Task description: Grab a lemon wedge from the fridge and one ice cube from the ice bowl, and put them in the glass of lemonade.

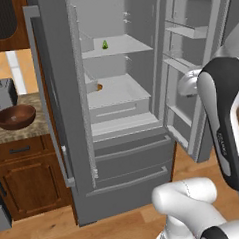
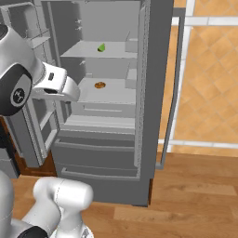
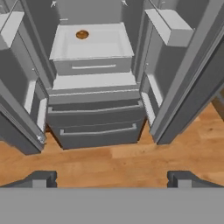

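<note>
The fridge (image 1: 129,163) stands with both doors swung open. On its upper shelf lies the lemon wedge (image 1: 105,44), tiny and yellow-green, which the right base view also catches as the lemon wedge (image 2: 101,47). One shelf lower sits a small orange lump (image 1: 99,86). My gripper (image 3: 112,178) hangs in front of the open fridge, well short of the shelves, facing the drawers. It is open, its fingertips (image 3: 41,178) wide apart with nothing between them. The dark reddish-brown ice bowl (image 1: 15,117) rests on the counter to the fridge's left. The glass of lemonade is out of view.
A grey toaster (image 1: 1,94) stands behind the bowl on the stone counter (image 1: 34,127). The left fridge door (image 1: 47,96) juts out beside the counter, and the right door (image 1: 198,61) carries shelf bins. Wooden floor (image 1: 53,230) lies before the fridge.
</note>
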Controlling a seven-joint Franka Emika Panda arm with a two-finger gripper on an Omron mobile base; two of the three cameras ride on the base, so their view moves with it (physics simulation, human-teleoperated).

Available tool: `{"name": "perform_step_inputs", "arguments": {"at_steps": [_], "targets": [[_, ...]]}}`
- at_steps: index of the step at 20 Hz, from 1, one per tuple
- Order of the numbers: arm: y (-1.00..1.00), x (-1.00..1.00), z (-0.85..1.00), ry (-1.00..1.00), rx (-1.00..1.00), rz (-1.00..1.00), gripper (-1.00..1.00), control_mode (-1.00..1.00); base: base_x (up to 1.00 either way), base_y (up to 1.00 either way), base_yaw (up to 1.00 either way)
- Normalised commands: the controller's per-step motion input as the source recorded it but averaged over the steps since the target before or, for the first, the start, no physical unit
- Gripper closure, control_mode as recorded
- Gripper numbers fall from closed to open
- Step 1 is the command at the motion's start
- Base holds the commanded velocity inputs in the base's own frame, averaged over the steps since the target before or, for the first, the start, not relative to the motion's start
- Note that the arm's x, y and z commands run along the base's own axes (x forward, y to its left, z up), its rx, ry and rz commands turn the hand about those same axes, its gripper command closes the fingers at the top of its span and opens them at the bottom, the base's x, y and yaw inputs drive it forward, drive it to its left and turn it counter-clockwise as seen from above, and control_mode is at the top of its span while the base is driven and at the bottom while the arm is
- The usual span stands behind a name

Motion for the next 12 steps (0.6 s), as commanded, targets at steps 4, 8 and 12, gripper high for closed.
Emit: {"name": "perform_step_inputs", "arguments": {"at_steps": [4,8,12], "targets": [[0.00,0.06,-0.02,0.00,0.00,-0.04,-1.00,-1.00,0.00,0.00,0.00],[0.00,0.09,0.00,0.00,0.00,-0.01,-1.00,-1.00,0.00,0.00,0.00],[0.00,0.03,0.00,0.00,0.00,0.00,-1.00,1.00,0.12,0.00,0.00]]}}
